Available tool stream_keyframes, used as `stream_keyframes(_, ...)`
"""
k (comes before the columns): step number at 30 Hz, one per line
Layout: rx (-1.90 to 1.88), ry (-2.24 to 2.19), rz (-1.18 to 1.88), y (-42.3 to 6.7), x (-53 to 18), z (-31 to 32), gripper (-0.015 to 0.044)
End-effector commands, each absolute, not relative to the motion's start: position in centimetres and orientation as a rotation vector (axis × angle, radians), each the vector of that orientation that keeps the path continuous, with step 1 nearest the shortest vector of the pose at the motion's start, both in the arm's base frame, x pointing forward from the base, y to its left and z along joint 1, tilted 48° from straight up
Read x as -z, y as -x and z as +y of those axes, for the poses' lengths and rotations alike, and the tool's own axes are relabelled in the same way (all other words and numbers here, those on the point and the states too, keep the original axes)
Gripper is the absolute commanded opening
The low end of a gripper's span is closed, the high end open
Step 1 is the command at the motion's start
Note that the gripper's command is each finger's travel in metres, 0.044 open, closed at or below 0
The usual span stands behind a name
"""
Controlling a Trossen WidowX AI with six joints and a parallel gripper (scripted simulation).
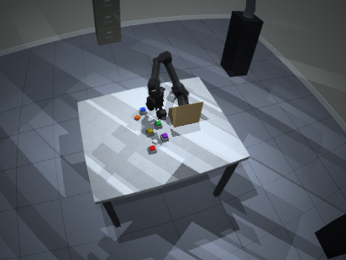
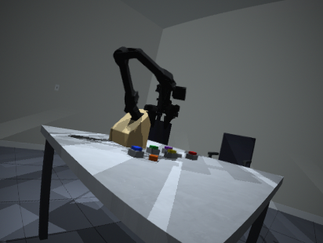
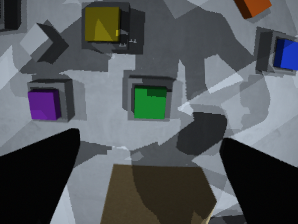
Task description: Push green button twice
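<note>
The green button sits on a grey base, its cap standing raised. My gripper is open and empty, pointing down above the table. In the wrist view the green button lies between the two fingers sideways and a little beyond their tips. In the exterior view the fingers are well above the button caps. In the top view the fingers are partly hidden by the hand.
Near it are the purple button, yellow button, blue button and red button. An orange block, a small pale block and a tan box stand around.
</note>
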State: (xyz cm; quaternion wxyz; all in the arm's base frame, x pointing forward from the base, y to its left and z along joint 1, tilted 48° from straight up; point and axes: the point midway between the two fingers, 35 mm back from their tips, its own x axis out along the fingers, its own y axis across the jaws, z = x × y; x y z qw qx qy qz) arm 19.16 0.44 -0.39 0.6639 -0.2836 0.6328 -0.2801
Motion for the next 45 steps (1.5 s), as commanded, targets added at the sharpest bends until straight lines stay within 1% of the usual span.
stream_keyframes(1,0.624,0.683,1.463,-18.5,0.4,0.1,0.04)
stream_keyframes(4,0.624,0.683,1.463,-18.5,0.4,0.1,0.04)
stream_keyframes(6,0.622,0.682,1.463,-18.7,1.1,-0.5,0.0348)
stream_keyframes(11,0.626,0.685,1.462,-18.7,4.4,-4.4,0.0216)
stream_keyframes(18,0.627,0.685,1.462,-18.6,4.5,-4.5,0.0032)
stream_keyframes(19,0.627,0.685,1.462,-18.6,4.5,-4.5,0.002)
stream_keyframes(29,0.626,0.685,1.462,-18.7,4.6,-4.6,0.002)
stream_keyframes(45,0.626,0.686,1.462,-18.7,6.3,-6.5,0.002)
